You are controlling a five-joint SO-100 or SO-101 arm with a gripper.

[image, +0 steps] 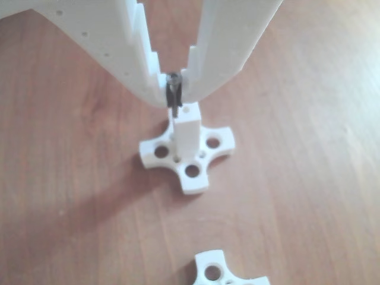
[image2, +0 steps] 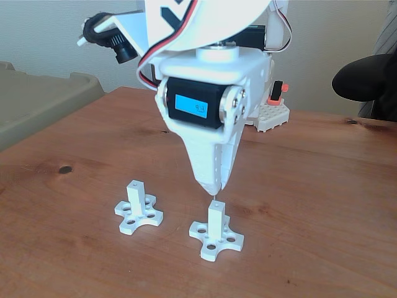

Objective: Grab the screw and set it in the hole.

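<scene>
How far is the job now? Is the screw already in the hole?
Done: the gripper has picked up the screw and holds it between its fingertips. In hand: in the fixed view it hangs right above the nearer white post, screw pointing down. Left: the screw is not yet in the hole on the post top; it must be lowered in and released.

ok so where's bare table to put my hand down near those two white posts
Bare wood to the right of the right post and left of the left post in the fixed view. Crowded at the right post, where the gripper holds the screw.
</scene>
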